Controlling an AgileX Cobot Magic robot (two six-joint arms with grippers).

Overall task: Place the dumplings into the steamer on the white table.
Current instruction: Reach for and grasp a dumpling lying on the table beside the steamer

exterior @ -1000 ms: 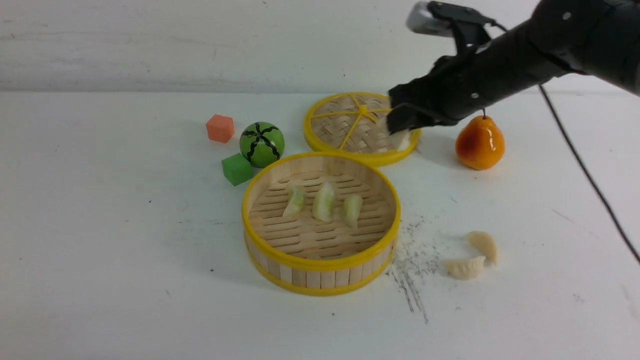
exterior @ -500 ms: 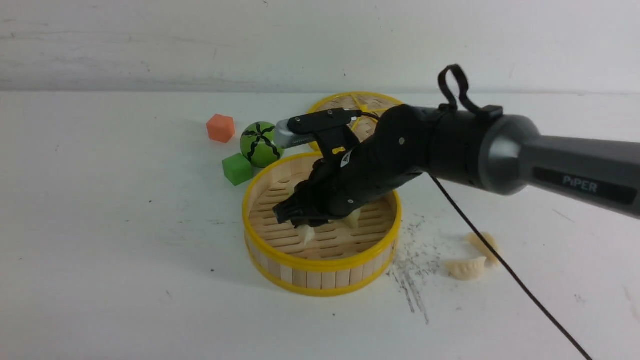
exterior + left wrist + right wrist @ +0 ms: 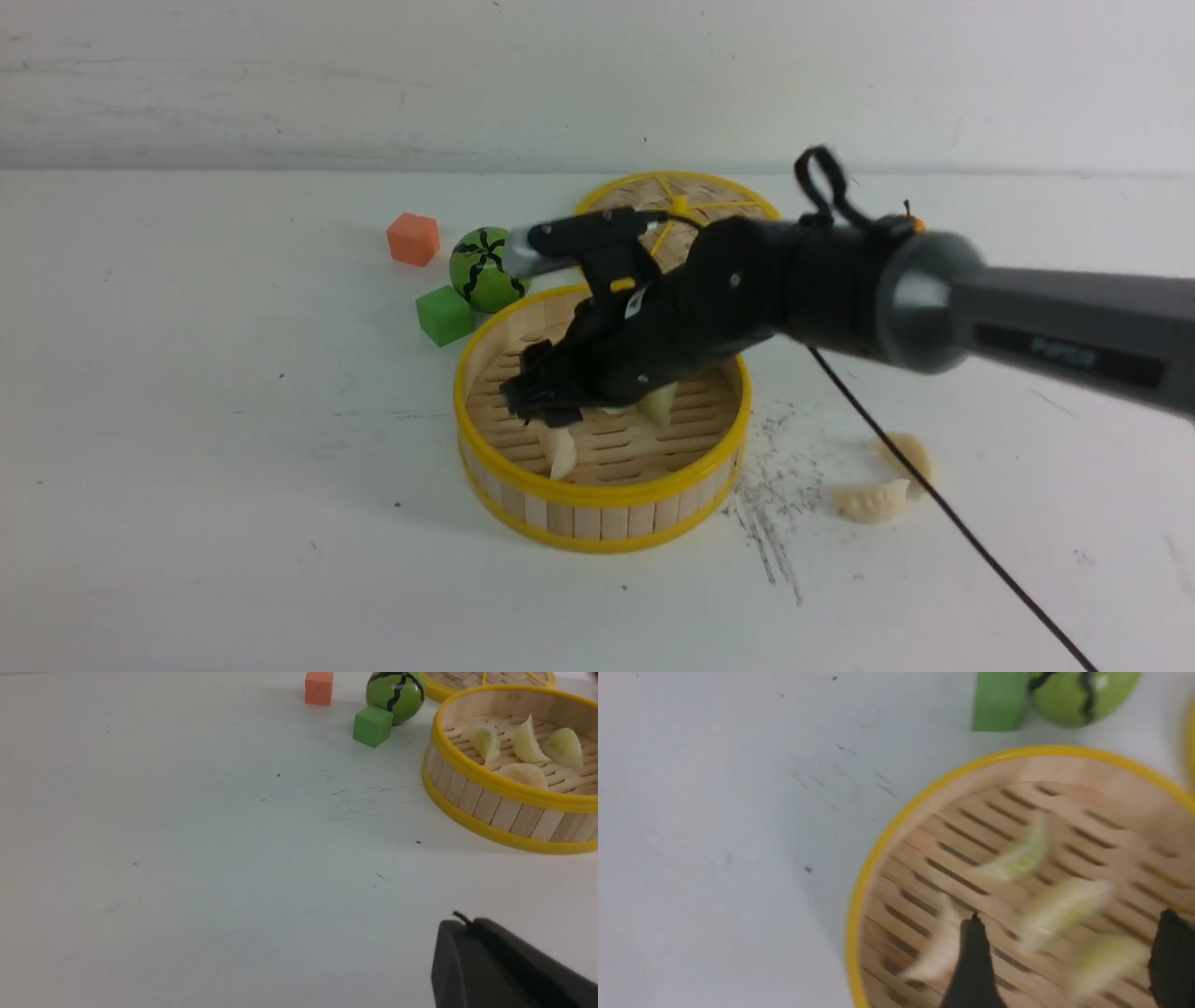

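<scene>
Bamboo slats and yellow rims make up the large round shallow steamer basket (image 3: pixel 597 518) in the middle of the front view, standing on the scuffed white table (image 3: pixel 233 467). The left wrist view shows three pale green pleated dumplings (image 3: pixel 528 746) in a row on its floor. One cream-white pleated dumpling (image 3: pixel 521 774) lies on the slats beside them, toward the basket's lower edge in the front view. Two more cream-white dumplings (image 3: pixel 868 501) lie close together on the table at the lower right of the front view, well apart from the basket.

The black right arm (image 3: pixel 840 289) reaches in from the right edge, slanting down over the basket's rim. The right gripper (image 3: pixel 546 397) is well above the basket, over the cream-white dumpling. In the blurred right wrist view its fingers (image 3: pixel 971 961) stand wide apart, gripping nothing. The left gripper (image 3: pixel 490 961) shows only as a dark block above bare table; its jaws are closed.
</scene>
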